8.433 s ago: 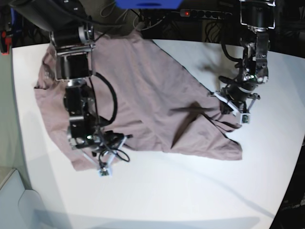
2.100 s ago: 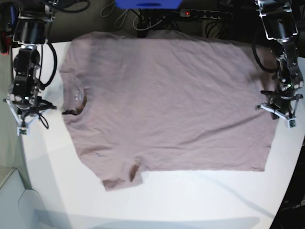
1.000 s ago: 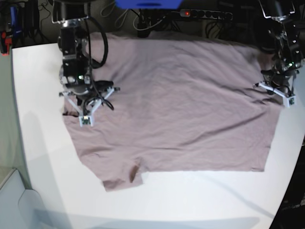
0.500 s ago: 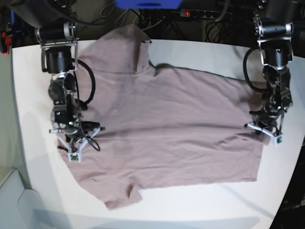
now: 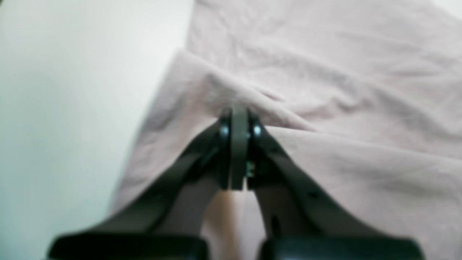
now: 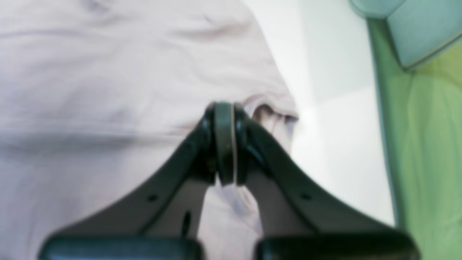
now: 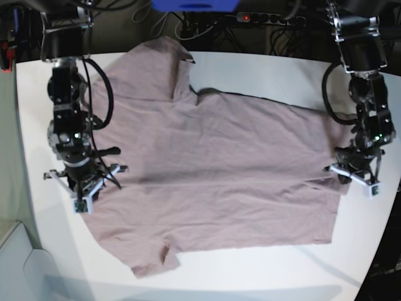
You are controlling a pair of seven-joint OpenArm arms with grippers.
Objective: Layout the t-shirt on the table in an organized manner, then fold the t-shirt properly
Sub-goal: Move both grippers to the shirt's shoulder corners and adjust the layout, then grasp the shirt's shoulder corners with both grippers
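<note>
The mauve-pink t-shirt (image 7: 219, 163) lies spread over the white table (image 7: 263, 75), skewed, with one sleeve (image 7: 156, 63) toward the back and another at the front (image 7: 153, 257). My right gripper (image 7: 81, 187) is at the shirt's left edge, shut on fabric beside the collar opening (image 6: 274, 112). In its wrist view the right gripper (image 6: 223, 108) pinches the cloth. My left gripper (image 7: 344, 170) stands at the shirt's right edge. Its wrist view shows the left gripper (image 5: 234, 112) shut on a raised fold of the t-shirt (image 5: 325, 72).
A power strip with a red light (image 7: 269, 17) and cables run behind the table's back edge. A pale grey box (image 7: 19, 263) sits off the front left corner beside a green surface (image 6: 426, 144). The table's curved right edge (image 7: 391, 207) is close to the left arm.
Over the last second both grippers came toward the front with the fabric in them. The shirt's far edge slid away from the back of the table, and the shirt now lies nearer the front and skewed.
</note>
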